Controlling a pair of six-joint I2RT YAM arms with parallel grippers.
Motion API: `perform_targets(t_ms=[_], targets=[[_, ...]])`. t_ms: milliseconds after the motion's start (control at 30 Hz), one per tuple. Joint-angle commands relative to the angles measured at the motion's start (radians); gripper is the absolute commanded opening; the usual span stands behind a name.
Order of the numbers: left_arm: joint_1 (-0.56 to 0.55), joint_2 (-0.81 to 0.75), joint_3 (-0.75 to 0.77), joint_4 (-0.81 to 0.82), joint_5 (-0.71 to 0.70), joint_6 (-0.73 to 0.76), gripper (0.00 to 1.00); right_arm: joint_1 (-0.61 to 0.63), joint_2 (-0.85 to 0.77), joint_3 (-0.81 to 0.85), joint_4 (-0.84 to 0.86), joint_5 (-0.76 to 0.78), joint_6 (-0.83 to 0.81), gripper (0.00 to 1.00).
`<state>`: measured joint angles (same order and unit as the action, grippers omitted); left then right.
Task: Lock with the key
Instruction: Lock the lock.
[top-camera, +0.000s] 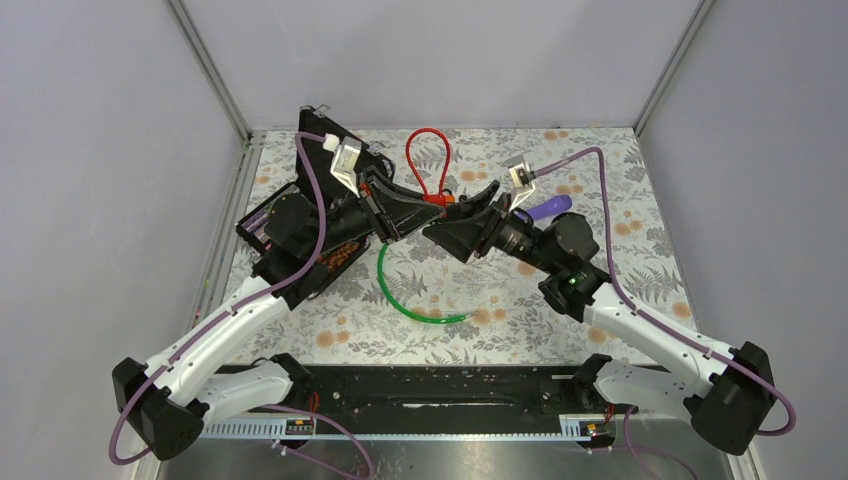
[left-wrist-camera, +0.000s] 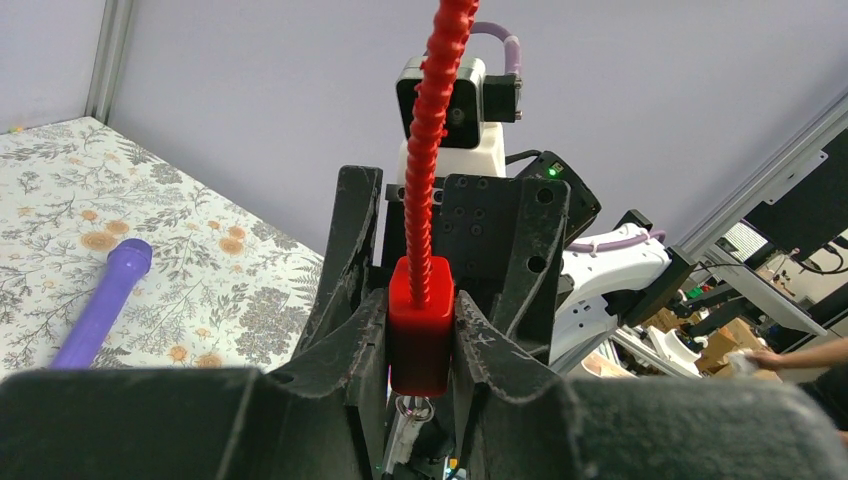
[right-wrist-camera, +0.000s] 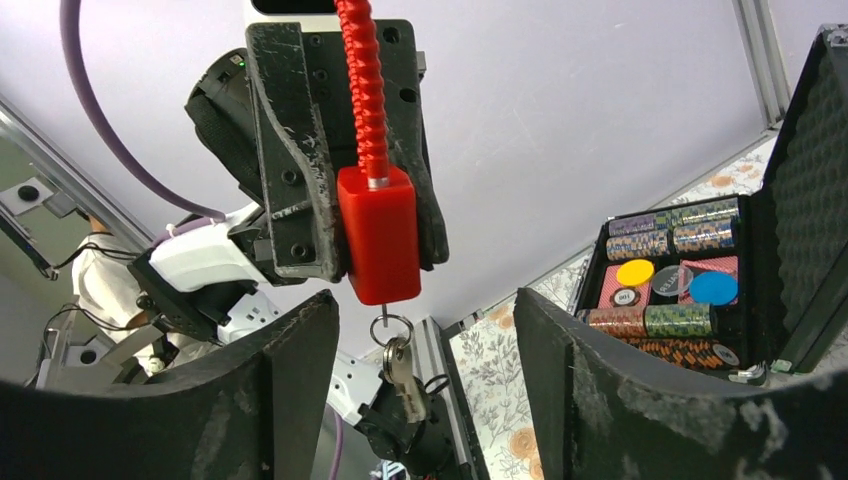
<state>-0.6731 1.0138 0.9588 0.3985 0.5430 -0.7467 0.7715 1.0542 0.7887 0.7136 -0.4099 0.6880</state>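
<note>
tabletop (top-camera: 640, 190): you see a cloth of grey leaves and orange flowers reaching every edge | walls (top-camera: 440, 60): your far, left and right edges meet plain pale lavender panels | posts (top-camera: 212, 72): silver, one at each far corner | rail (top-camera: 440, 385): black, along your near edge | light: soft, even

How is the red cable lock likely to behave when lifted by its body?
Its ribbed cable forms an arched loop, so probably springy, not limp. The keys dangle from a ring and would likely swing if nudged.
</note>
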Motion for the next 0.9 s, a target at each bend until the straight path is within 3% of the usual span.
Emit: perform_targets(t_ms=[0,500,867], targets=[[0.001,-0.031,0.019,0.080,0.013,-0.008,0.00,0.001,-0.001,0.035,0.087,-0.007,0.007,0.71],[0.003,-0.030,0.011,0.089,0.009,0.007,0.00,0.001,0.025,0.029,0.126,-0.036,0.069,0.01],[0.008,-0.053,0.006,0.090,-0.138,0.072,0.00,0.000,-0.004,-0.012,-0.114,-0.220,0.030,0.00]])
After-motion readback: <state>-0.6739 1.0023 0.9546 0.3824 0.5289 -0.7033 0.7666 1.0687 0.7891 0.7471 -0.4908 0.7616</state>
